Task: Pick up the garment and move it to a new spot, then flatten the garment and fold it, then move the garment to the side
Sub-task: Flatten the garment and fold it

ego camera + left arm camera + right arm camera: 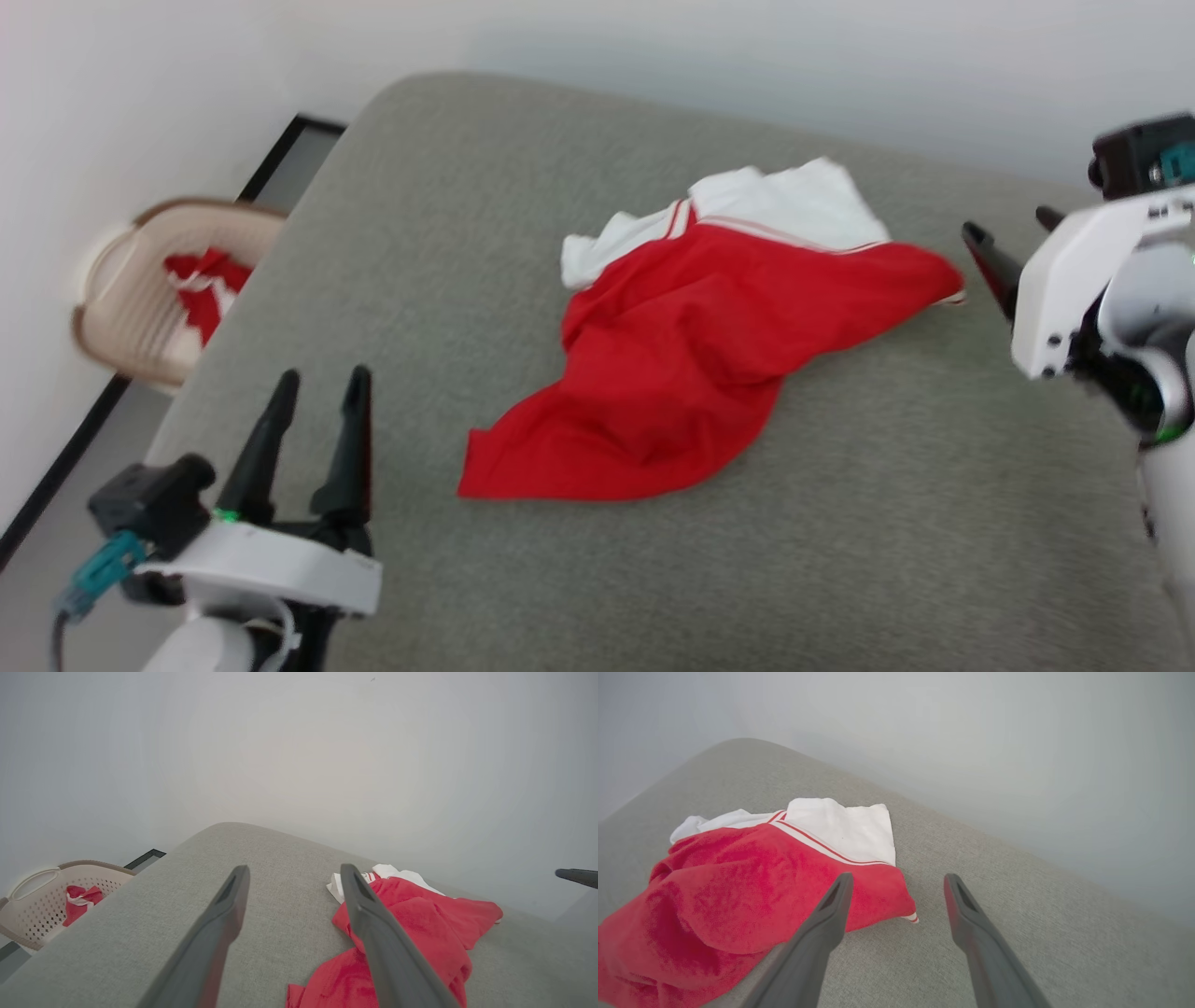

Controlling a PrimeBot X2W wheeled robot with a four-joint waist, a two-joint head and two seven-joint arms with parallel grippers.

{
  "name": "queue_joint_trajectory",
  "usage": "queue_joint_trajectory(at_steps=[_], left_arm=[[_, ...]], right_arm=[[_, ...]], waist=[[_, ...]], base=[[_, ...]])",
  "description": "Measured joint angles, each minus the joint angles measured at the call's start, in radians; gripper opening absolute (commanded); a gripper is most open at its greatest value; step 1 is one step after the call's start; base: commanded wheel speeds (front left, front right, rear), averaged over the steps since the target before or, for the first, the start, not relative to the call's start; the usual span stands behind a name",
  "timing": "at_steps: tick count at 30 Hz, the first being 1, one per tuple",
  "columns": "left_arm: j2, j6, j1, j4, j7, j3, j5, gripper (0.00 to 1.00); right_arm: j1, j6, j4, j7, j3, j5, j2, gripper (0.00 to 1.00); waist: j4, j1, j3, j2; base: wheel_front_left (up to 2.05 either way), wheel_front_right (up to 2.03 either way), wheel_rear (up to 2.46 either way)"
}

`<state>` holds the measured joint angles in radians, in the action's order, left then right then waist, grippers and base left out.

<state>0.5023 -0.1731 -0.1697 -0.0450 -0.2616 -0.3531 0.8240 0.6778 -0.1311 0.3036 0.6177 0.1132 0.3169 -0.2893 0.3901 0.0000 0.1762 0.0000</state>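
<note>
Basket (pixel 121 308) half behind cushion (pixel 523 579) edge, its red cloth (pixel 201 289) too bunched to identify; garment (pixel 672 373) underside against cushion, unseen

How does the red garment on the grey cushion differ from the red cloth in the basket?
The garment lies loosely spread and rumpled on the cushion; the cloth sits bunched inside the basket. The garment shows a broad white panel with stripe trim; the cloth shows just a little white. Both are bright red with white parts.
</note>
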Motion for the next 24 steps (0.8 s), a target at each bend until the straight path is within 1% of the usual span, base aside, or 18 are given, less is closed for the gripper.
queue_joint_trajectory(at_steps=[5, 9, 13, 19, 24], left_arm=[[-0.068, 0.035, -0.028, 0.016, -0.002, 0.008, -0.041, 1.00], [-0.126, 0.063, -0.051, 0.029, -0.002, 0.008, -0.080, 1.00], [-0.189, 0.096, -0.057, 0.043, -0.002, 0.011, -0.110, 1.00], [-0.265, 0.133, -0.046, 0.056, -0.002, 0.040, -0.143, 1.00], [-0.304, 0.165, -0.031, 0.067, -0.002, 0.063, -0.165, 1.00]], right_arm=[[0.115, 0.000, 0.130, 0.044, 0.042, 0.031, -0.020, 1.00], [0.197, 0.000, 0.239, 0.058, 0.063, 0.034, -0.056, 1.00], [0.266, 0.000, 0.339, 0.061, 0.075, 0.035, -0.070, 1.00], [0.353, 0.000, 0.474, 0.068, 0.135, 0.027, -0.069, 1.00], [0.414, 0.000, 0.600, 0.055, 0.146, -0.012, -0.063, 1.00]], waist=[[0.050, 0.0000, 0.059, 0.0000], [0.091, 0.0000, 0.101, 0.0000], [0.133, 0.0000, 0.141, 0.0000], [0.175, 0.0000, 0.204, 0.0000], [0.196, 0.0000, 0.240, 0.0000]], base=[[0.00, 0.00, 0.00], [0.00, 0.00, 0.00], [0.00, 0.00, 0.00], [0.00, 0.00, 0.00], [0.00, 0.00, 0.00]])
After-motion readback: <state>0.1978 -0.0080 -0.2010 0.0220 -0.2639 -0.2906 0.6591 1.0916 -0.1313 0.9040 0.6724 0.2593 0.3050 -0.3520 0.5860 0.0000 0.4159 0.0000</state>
